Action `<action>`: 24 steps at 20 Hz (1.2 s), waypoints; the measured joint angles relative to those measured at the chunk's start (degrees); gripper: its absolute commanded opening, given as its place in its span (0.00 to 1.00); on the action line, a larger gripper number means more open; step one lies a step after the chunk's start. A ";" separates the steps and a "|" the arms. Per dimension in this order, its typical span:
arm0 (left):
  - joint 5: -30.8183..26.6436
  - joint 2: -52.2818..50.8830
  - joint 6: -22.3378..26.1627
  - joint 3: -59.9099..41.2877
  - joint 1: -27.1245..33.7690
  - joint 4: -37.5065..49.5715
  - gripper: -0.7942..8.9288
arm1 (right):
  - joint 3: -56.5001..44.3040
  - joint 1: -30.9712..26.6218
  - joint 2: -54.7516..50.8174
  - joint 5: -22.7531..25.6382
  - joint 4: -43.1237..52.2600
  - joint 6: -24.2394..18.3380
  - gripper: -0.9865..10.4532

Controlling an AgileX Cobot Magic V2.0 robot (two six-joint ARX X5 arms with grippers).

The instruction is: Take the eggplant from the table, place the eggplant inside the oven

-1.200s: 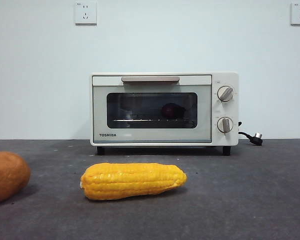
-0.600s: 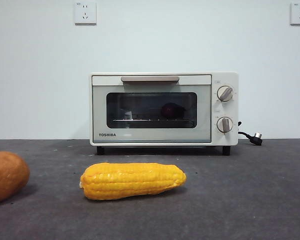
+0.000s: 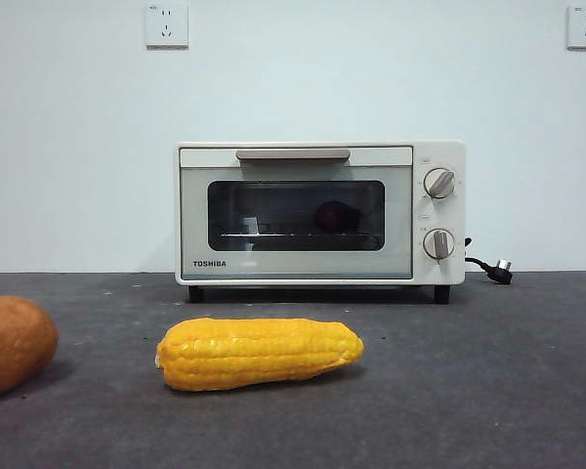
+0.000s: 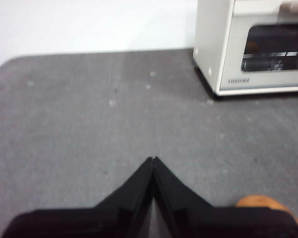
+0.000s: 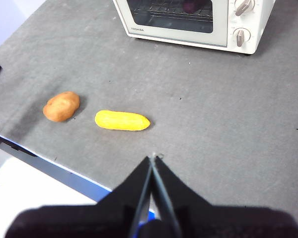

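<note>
A pale wall [image 3: 78, 147] with two white sockets [image 3: 167, 25] is standing behind the table [image 3: 488, 371], whose dark grey speckled surface is running across the whole front view. The oven [image 3: 320, 213] is sitting at the back of the table with its door closed, the bar handle [image 3: 293, 154] lying level along the top of the door and two round knobs [image 3: 439, 183] stacked on its right side; a black cord [image 3: 488, 267] is trailing out beside it. Behind the dark glass a rounded dark shape is resting on the rack, which is probably the eggplant [image 3: 337, 216], though the glass is dimming it too much to be sure. A yellow corn cob [image 3: 260, 353] is lying on its side on the table in front of the oven, well apart from it. An orange-brown vegetable [image 3: 15, 344] is sitting near the corn, partly cut off by the edge of the front view. The left gripper [image 4: 153, 159] is hanging over bare table with its jaws pressed together, holding nothing. The right gripper [image 5: 154, 157] is hovering high above the table's near edge, jaws likewise closed on nothing.
</note>
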 measured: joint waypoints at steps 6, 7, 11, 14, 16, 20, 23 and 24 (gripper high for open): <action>-0.15 -2.01 -2.56 -4.72 -0.07 0.02 0.08 | 0.00 0.00 0.00 0.00 0.00 0.00 0.09; -0.15 -2.01 -2.71 -5.16 -0.31 0.00 0.08 | 0.00 0.00 0.00 0.00 0.02 -0.02 0.09; -0.28 -2.01 -2.99 -6.34 -1.64 -0.17 0.08 | 0.00 0.00 0.00 0.00 0.00 0.00 0.09; -0.37 -2.01 -2.99 -6.36 -2.10 -0.17 0.08 | 0.00 0.00 0.00 0.00 0.00 0.00 0.09; -0.33 -2.01 -3.06 -6.36 -2.10 -0.17 0.08 | 0.00 0.00 0.00 0.00 0.00 0.00 0.09; -0.15 -1.75 -3.41 -6.36 -2.10 -0.17 0.08 | 0.00 0.00 0.00 0.00 0.00 -0.02 0.09; -0.15 -1.55 -3.41 -6.36 -2.10 -0.20 0.08 | 0.00 0.00 0.00 0.00 0.00 0.00 0.09; -0.15 -1.55 -3.41 -6.36 -2.10 -0.17 0.08 | 0.00 0.00 0.00 0.00 0.00 -0.02 0.09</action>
